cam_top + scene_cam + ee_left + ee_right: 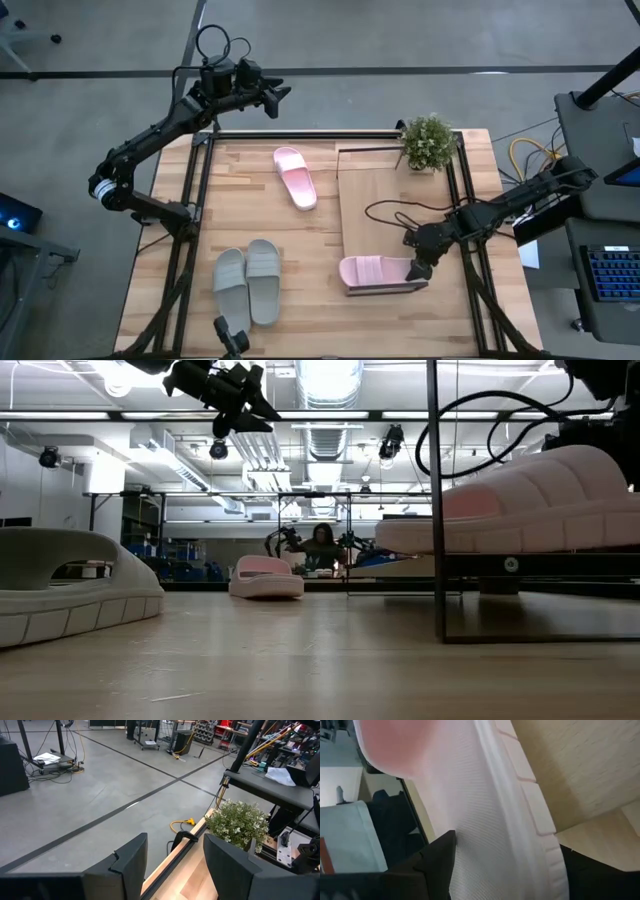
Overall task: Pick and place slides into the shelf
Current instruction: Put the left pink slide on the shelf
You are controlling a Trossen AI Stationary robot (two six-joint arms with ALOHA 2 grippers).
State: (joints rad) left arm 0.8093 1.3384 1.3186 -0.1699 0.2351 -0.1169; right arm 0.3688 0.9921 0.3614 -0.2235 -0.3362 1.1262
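Note:
One pale pink slide [380, 272] lies across the near end of the shelf [390, 200], a light-wood board in a thin black frame, and my right gripper [420, 270] is shut on it. The other pink slide [295, 178] lies flat on the tabletop at the far middle. The grey-green pair [248, 282] lies side by side near the front left. My left gripper [280, 97] hangs open and high beyond the table's far left corner, holding nothing. My right gripper holds the pink slide by its end toward the table's right [485, 865], pinched through the thickness of its sole between the two fingers [437, 862]. The fingers slant down from the table's right side. Both ends sit low at the shelf.
A small potted plant [427, 142] stands at the shelf's far right corner. Black frame rails [195, 200] run along the table's left and right edges. A black cable [390, 212] loops over the shelf board. Bare tabletop lies between the shelf and the grey-green pair.

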